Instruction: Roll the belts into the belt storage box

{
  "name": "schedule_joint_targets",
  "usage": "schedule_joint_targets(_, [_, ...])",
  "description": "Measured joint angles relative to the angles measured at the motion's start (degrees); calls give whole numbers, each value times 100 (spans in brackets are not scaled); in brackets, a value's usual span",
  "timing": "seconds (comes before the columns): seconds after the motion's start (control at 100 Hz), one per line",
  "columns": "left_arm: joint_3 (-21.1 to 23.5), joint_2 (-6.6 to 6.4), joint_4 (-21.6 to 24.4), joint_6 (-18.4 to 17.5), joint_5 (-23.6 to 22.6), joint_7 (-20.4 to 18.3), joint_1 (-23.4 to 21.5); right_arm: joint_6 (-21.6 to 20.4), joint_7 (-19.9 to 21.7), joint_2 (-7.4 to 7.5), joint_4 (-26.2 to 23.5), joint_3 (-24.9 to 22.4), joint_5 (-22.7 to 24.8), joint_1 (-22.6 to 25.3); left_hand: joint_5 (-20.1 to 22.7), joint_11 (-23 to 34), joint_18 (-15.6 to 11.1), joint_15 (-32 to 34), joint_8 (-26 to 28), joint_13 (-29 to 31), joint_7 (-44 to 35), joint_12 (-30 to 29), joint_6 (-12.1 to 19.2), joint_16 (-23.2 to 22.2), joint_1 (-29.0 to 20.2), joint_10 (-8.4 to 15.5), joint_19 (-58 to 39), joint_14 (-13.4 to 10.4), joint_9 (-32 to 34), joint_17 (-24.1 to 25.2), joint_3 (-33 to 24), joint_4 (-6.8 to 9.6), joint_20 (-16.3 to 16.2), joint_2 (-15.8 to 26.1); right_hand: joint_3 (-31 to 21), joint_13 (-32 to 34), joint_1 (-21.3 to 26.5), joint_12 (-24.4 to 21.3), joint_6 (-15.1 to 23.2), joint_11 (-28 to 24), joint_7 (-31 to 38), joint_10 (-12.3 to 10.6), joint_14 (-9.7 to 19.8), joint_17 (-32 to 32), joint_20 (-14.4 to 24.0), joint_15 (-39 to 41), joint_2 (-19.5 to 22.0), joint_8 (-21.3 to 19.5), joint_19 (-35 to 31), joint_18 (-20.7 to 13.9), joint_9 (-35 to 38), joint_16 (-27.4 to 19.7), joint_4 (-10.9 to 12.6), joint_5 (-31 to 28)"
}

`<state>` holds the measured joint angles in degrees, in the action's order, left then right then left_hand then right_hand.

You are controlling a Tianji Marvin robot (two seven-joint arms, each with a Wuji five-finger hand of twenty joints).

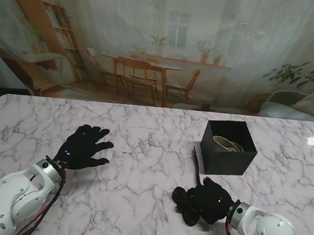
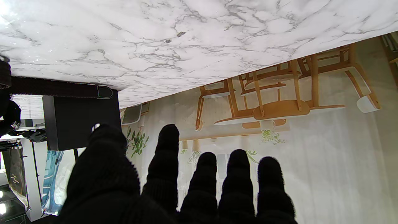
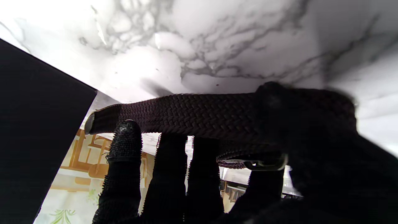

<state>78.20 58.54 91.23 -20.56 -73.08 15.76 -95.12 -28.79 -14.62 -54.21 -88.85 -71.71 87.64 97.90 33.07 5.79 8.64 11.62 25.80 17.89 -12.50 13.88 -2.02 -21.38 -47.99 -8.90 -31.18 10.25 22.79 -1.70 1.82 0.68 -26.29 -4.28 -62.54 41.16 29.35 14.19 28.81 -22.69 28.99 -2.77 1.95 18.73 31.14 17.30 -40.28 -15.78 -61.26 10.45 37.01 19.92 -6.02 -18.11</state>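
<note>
My right hand (image 1: 211, 205) grips the dark belt (image 3: 199, 113) near the box (image 1: 227, 148), left hand (image 1: 84, 146) spread empty; the coil may spring loose.

Dark belt (image 1: 196, 168) beside black box (image 1: 226, 157)

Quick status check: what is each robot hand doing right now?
Left robot hand: open, fingers spread, holding nothing.
Right robot hand: partly closed around the dark braided belt, beside the black storage box.
</note>
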Motion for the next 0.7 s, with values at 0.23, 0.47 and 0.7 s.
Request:
schedule_joint_targets(0.23, [11, 0, -5, 4, -9, 33, -3, -92, -297, 29, -30, -137, 194, 14, 0, 0, 0, 0, 0, 0, 0, 0, 0, 0, 0, 0, 0, 0, 0, 0, 0, 0, 0, 0, 154, -222, -13, -36, -141, 96, 5, -30, -80, -125, -27, -27, -57, 210, 38, 0, -372, -16, -6, 290])
schedule_joint_targets(0.47, [11, -1, -12, 3, -13, 36, -2, -77, -302, 117, -106, -124, 588, -20, 0, 0, 0, 0, 0, 0, 0, 0, 0, -1, 0, 0, 0, 0, 0, 0, 0, 0, 0, 0, 543, -668, -369, -40, -359, 164, 9, 66, -181, -416, -233, -153, -127, 432, 265, 0, -1025, -208, -69, 610])
schedule_joint_targets(0.7, [10, -1, -17, 3, -8, 28, 1, -55, -196, 156, -125, -98, 580, -23, 0, 0, 0, 0, 0, 0, 0, 0, 0, 0, 0, 0, 0, 0, 0, 0, 0, 0, 0, 0, 785, -948, -565, -111, -355, 217, 77, 259, -300, -701, -453, -295, -176, 394, 427, 33, -1228, -371, -124, 307])
